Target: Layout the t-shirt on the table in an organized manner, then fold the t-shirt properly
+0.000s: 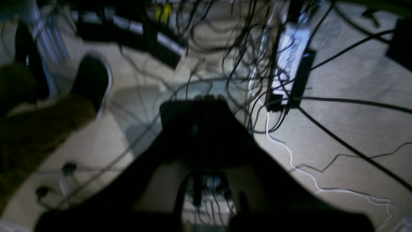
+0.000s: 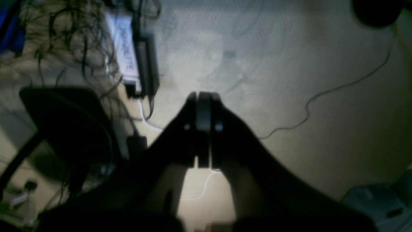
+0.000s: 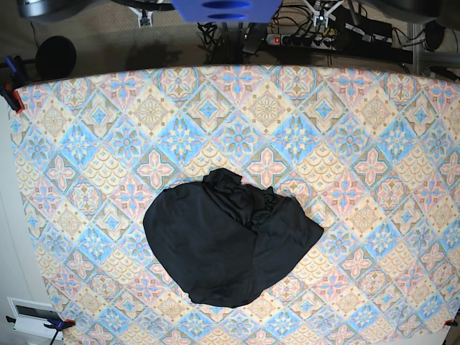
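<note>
The t-shirt (image 3: 230, 241) lies bunched in a dark heap near the middle of the table (image 3: 79, 136), slightly toward the near edge. Both claws, left claw (image 1: 206, 101) and right claw (image 2: 203, 96), are pressed together, empty, over floor and off the table; neither arm looks nearer.

The base view is evenly and brightly lit, and the patterned desk (image 3: 345, 144) is rendered sharp, though its edges are bowed by lens distortion. Little fold detail is resolved in the black t-shirt (image 3: 230, 248). Both wrist views are dim, soft and heavily vignetted. Each end effector, left (image 1: 206, 100) and right (image 2: 202, 96), is reduced to a blurred silhouette, with a pale pool of light on the floor beyond its tip.
</note>
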